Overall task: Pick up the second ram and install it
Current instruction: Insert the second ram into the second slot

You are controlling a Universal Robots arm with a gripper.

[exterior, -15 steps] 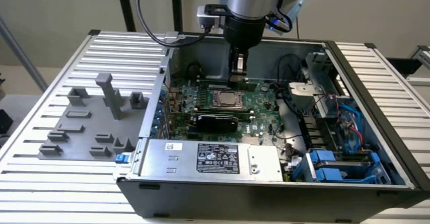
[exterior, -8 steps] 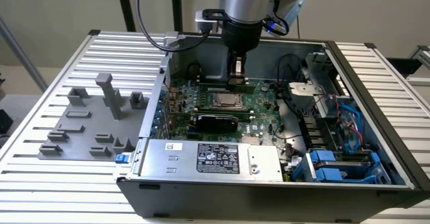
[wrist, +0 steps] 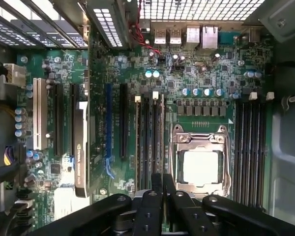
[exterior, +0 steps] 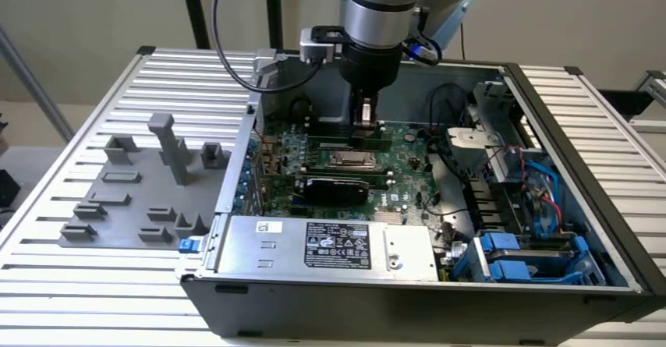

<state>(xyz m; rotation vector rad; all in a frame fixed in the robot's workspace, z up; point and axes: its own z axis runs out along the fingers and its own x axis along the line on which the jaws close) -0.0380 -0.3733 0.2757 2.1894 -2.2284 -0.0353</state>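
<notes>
black end effector (wrist: 162, 184), fingers pressed together, above green motherboard (wrist: 206, 78) inside open grey computer case (exterior: 582, 129), just beside silver cpu socket (wrist: 200, 164).

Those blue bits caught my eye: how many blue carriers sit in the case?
2, both at the exterior view's lower right: rear carrier, front carrier; others may be hidden.

The motherboard (wrist: 206, 73) was green, its slots (wrist: 250, 147) black, one slot (wrist: 108, 123) blue; the gripper (wrist: 162, 196) was black, holder blocks (exterior: 146, 183) grey.
</notes>
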